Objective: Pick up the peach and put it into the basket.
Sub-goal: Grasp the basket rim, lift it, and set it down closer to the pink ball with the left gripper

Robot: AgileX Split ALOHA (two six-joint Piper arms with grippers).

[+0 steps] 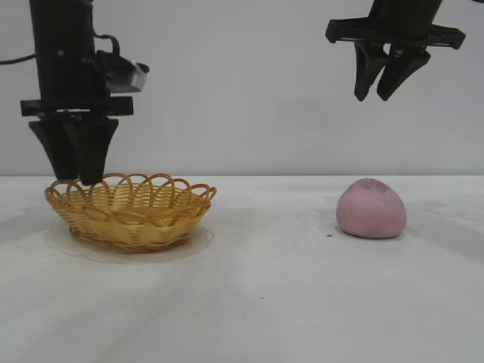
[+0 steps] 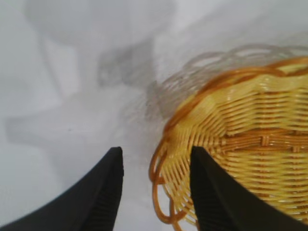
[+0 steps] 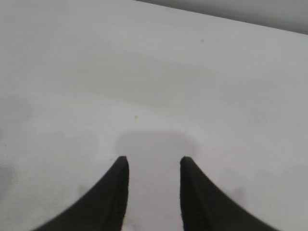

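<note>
Task not yet begun in effect: one peach (image 1: 370, 209) sits on the table (image 1: 272, 302), well apart from the basket (image 1: 130, 210), to its right in the exterior view, untouched. One basket, holding nothing, as far as its interior shows. Two grippers. Left gripper (image 1: 76, 178) points straight down at the basket's far-left rim, fingers apart, one either side of the looped edge in its wrist view, though contact is unclear. Right gripper (image 1: 376, 97) hangs high above the peach, jaws apart, holding nothing. Left to do: grasp, carry, drop in
</note>
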